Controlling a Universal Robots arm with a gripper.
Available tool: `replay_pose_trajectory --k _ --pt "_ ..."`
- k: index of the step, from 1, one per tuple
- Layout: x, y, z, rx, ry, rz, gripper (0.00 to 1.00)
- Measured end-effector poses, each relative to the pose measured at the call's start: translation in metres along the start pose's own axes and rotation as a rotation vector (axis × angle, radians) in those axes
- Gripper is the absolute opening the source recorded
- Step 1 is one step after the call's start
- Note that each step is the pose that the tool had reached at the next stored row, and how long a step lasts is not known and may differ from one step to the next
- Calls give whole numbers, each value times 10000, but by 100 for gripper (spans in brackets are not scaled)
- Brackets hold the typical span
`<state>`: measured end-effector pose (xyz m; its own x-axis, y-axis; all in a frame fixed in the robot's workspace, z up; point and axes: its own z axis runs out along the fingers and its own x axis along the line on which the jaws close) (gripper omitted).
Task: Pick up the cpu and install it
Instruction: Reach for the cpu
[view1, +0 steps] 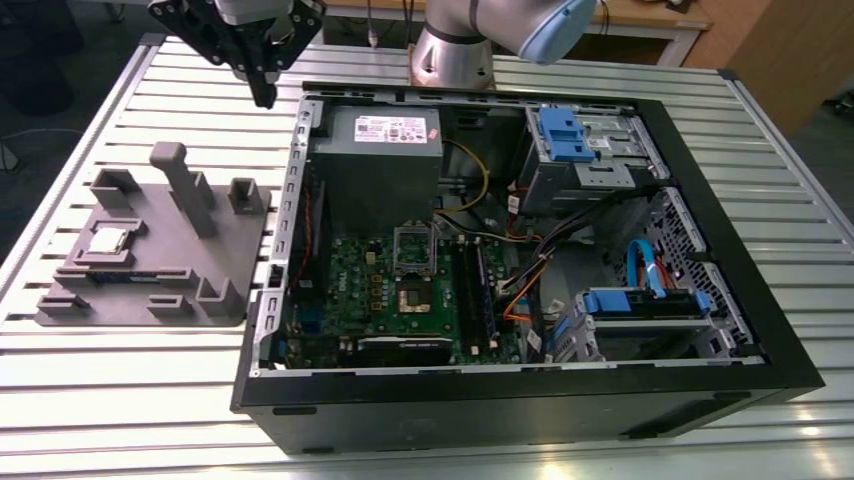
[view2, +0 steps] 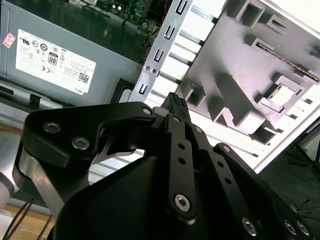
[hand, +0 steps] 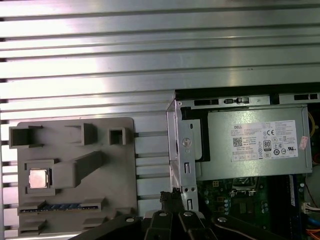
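The cpu is a small square chip with a silver top, lying in a recess of the grey fixture plate at the exterior view's left. Both wrist views show it as well, cpu and cpu, seated in the plate. My gripper hangs high over the table beside the back left corner of the open computer case, well away from the chip. Its black fingers are shut together with nothing between them. The motherboard socket lies inside the case.
A grey power supply box with a white label fills the case's back left. A silver-framed bracket stands above the socket. Blue drive bays and cables crowd the right side. The plate carries raised posts. Slatted metal table surrounds everything.
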<state>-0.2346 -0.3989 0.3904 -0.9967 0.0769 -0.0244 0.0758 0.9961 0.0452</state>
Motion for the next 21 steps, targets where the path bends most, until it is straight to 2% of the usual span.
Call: replay_pose_trajectory --k 7,8,9,11,12,13,21 --pt "38 -3 0 0 6 0 10" --pt "41 -3 0 2 26 1 10" --pt "45 -3 0 4 74 2 10" --pt "56 -4 0 9 202 12 10" --pt "61 -5 0 10 247 16 10" --pt "65 -5 0 10 262 17 10" --pt "132 -10 -1 11 274 17 10"
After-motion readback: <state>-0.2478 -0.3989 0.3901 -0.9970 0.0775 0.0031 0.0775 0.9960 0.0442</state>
